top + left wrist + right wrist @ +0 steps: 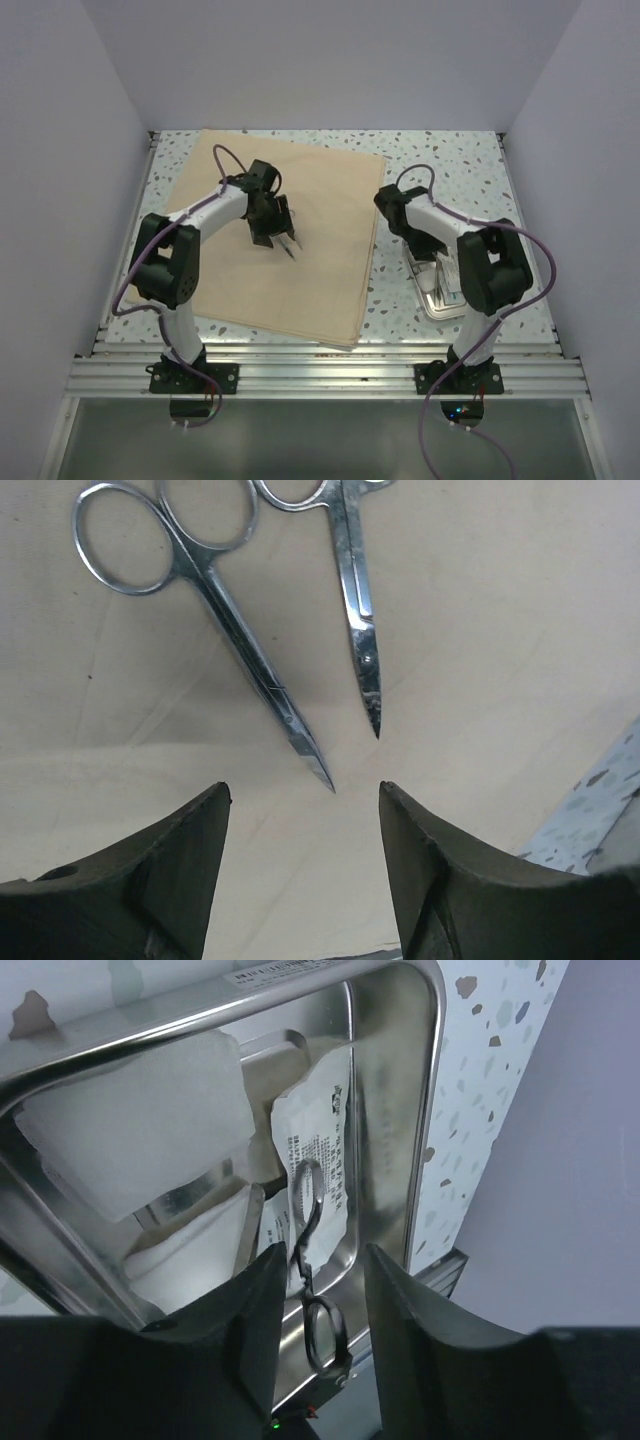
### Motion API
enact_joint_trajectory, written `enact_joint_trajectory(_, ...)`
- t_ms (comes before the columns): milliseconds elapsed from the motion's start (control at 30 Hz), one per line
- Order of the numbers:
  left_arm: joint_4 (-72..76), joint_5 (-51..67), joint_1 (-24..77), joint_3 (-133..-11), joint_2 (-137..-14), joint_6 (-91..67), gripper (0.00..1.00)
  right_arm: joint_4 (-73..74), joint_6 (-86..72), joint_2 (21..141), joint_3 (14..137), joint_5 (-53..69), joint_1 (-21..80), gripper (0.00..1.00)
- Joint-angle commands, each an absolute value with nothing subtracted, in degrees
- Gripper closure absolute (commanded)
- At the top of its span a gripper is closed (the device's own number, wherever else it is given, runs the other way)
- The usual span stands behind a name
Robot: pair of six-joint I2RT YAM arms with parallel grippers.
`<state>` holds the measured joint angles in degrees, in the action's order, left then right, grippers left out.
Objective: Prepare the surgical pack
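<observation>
The tan cloth sheet (310,290) lies spread flat on the left of the table. My left gripper (285,240) hovers over its middle, open and empty (303,788). Just beyond its fingertips two steel instruments lie on the cloth (500,630): ring-handled scissors (230,610) and a second pointed pair (360,610). My right gripper (440,254) is down over the steel tray (440,310), open (322,1260). The tray (400,1110) holds white gauze squares (140,1130), a sealed packet (320,1130) and ring-handled forceps (310,1220). The forceps' ring lies between my fingers, close to the left one.
The speckled tabletop (450,160) shows behind and around the cloth. White walls close in on the left, back and right. A metal rail (320,375) runs along the near edge by the arm bases. The tray sits near the table's right front corner.
</observation>
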<state>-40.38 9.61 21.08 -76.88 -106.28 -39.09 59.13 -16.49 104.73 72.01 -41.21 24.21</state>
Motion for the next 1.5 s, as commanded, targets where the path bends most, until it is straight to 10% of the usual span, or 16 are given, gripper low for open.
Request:
enact_joint_trajectory(0, -43.33, 2.82, 20.92, -80.77, -108.1, -42.79, 0.36, 59.15, -15.91, 102.75, 74.26, -41.67, 24.08, 0.55)
enact_joint_trajectory(833, -52.82, -9.58, 25.13, -95.98, -124.71, -50.19, 0.58, 58.27, -15.47, 91.32, 73.74, -28.21, 24.79, 0.49)
enact_joint_trajectory(1033, -51.59, -8.96, 25.05, -94.83, -124.19, -49.57, 0.93, 59.67, -15.03, 91.23, 76.9, -26.63, 24.79, 0.49)
enact_joint_trajectory(1200, -51.85, -8.79, 25.05, -94.83, -120.86, -47.38, 1.0, 60.73, -14.68, 91.84, 81.28, -23.91, 24.96, 0.46)
enact_joint_trajectory(1467, -45.11, -0.28, 24.96, -88.35, -105.86, -40.17, 1.0, 54.07, -17.66, 92.55, 85.52, 3.48, 24.87, 0.3)
